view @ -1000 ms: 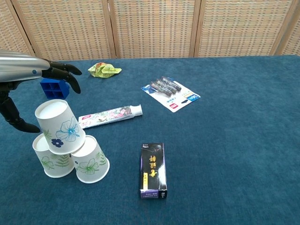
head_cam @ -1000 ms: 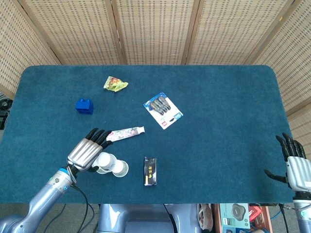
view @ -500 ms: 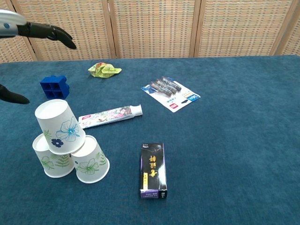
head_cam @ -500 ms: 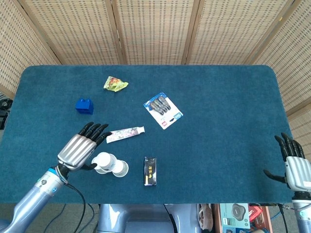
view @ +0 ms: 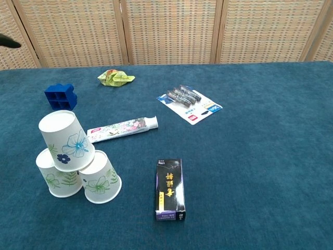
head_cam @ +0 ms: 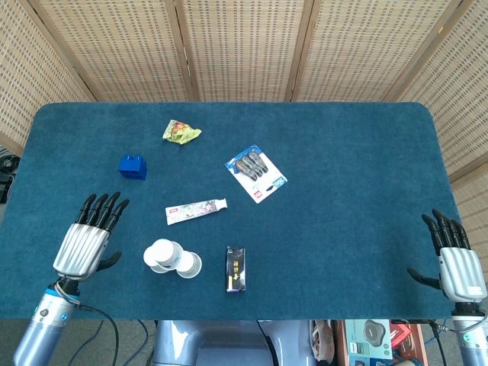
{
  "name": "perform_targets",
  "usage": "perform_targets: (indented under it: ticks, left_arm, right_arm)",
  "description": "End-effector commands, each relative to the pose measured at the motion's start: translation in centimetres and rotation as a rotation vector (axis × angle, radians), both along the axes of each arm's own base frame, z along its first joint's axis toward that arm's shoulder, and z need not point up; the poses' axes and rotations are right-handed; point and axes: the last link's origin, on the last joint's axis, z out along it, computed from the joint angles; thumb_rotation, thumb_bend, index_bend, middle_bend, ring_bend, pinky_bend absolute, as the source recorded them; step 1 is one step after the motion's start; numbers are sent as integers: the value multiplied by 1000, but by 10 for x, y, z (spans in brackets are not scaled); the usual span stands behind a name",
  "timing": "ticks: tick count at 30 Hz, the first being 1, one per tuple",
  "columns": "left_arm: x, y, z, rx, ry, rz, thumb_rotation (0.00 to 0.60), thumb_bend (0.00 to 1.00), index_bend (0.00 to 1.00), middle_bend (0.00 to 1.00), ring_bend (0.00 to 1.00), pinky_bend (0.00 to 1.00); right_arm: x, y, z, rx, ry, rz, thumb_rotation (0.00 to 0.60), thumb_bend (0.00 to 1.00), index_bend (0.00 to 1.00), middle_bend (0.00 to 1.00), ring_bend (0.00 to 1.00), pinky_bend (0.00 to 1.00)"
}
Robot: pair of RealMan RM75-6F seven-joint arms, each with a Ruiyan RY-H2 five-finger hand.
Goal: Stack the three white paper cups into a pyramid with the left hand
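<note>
Left hand [head_cam: 85, 240]: released, fingers spread, holding nothing, well left of the cups.
Paper cups [view: 73, 159]: inverted, two on the table [head_cam: 343, 191] touching, a third on top. Judged light, thin-walled, easily crushed or toppled; best taken gently around the side wall.
Right hand [head_cam: 454, 259]: released, at the far right edge.

Counter [view: 270, 156]: matt, napped blue cloth. Paper cups [view: 73, 156]: smooth, printed. Screen [view: 166, 31] behind: woven cane, wood-framed.
</note>
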Motion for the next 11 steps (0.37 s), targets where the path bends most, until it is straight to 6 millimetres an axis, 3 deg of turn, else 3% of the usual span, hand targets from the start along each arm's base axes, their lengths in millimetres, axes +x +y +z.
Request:
perform_targets:
  ticks: [1, 11]
  left_arm:
    - [-35, -25, -19, 76, 21, 53, 600, 203, 0, 0, 0, 0]
    - [-59, -32, -26, 126, 3, 79, 600, 203, 0, 0, 0, 0]
  right_arm:
    - [2, 0, -2, 4, 11, 5, 600, 91, 0, 0, 0, 0]
    - [5, 0, -9, 19, 47, 10, 600, 90, 0, 0, 0, 0]
